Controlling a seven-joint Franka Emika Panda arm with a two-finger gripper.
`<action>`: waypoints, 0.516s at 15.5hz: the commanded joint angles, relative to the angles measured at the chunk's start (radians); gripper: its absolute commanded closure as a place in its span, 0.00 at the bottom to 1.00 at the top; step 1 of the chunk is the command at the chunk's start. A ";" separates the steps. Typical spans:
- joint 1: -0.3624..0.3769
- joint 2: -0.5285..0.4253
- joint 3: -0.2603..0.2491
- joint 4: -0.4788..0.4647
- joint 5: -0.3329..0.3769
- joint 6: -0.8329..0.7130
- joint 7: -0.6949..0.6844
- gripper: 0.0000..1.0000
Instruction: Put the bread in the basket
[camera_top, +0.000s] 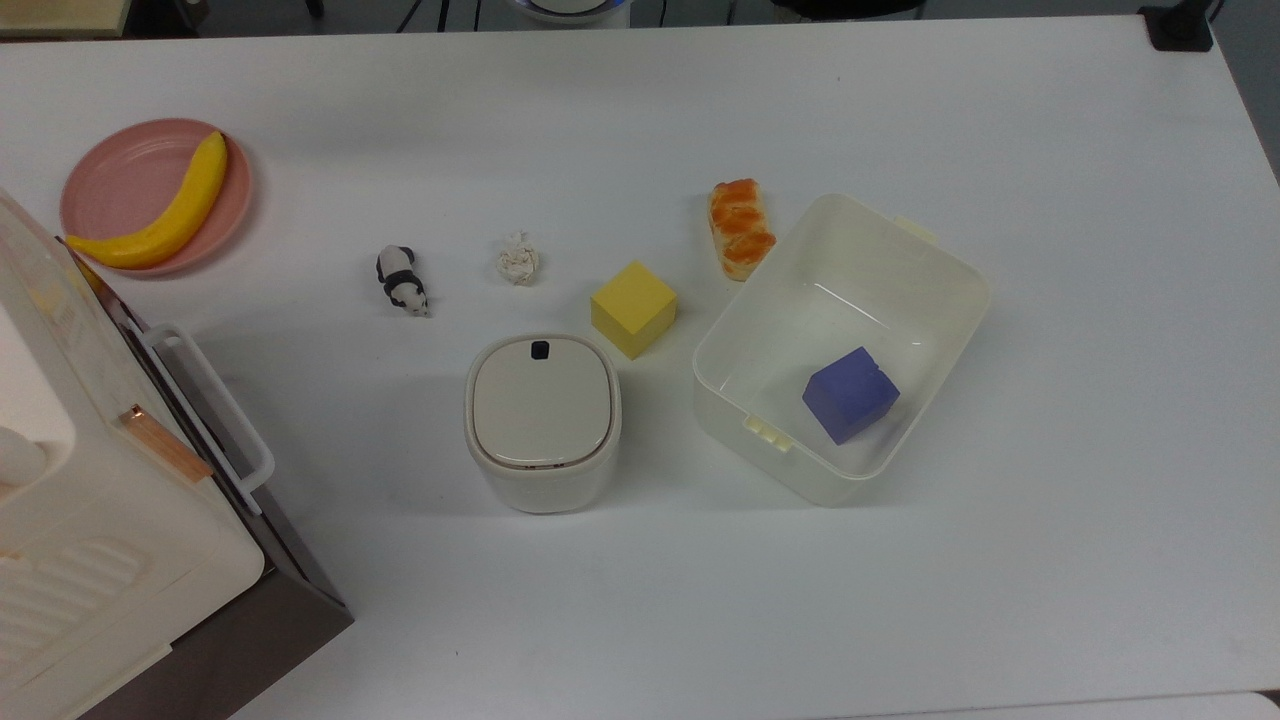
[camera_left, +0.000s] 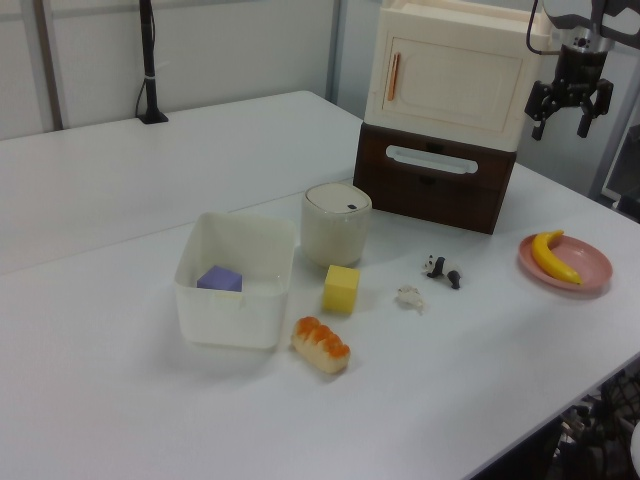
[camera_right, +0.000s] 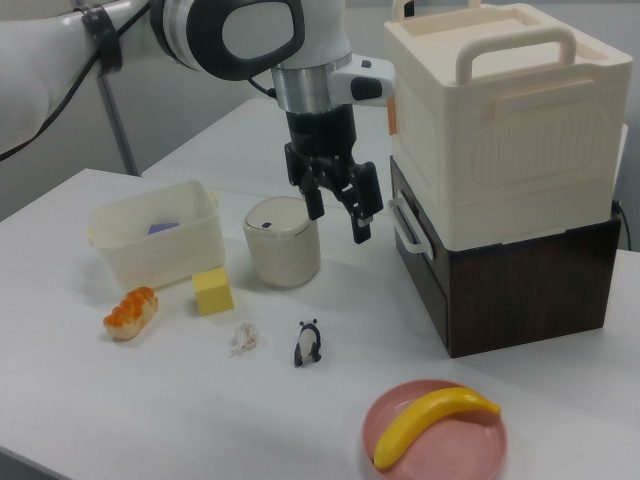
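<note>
Jaws apart, empty, high above pink plate (camera_left: 565, 262); yellow cube (camera_top: 633, 308) beside bread (camera_top: 740, 227).

Cabinet (camera_top: 90, 520) is cut off by the top view's left and bottom edges. In the right view the purple cube (camera_right: 163, 229) sits mostly hidden behind the basket (camera_right: 155, 245) wall. Paper wad (camera_left: 409, 297) too small to identify.

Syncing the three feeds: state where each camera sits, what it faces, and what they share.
Top view: overhead, straight down on the table.
Left view: beside the table, bread nearest, gripper far right.
Right view: opposite side, banana nearest; arm and open jaws centre.
Shared: bread, basket, banana.
</note>
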 joint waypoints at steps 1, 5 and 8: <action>0.013 -0.021 -0.013 -0.015 0.007 -0.013 -0.015 0.00; 0.012 -0.024 -0.013 -0.015 0.008 -0.016 -0.009 0.00; 0.012 -0.022 -0.014 -0.015 0.008 -0.017 -0.011 0.00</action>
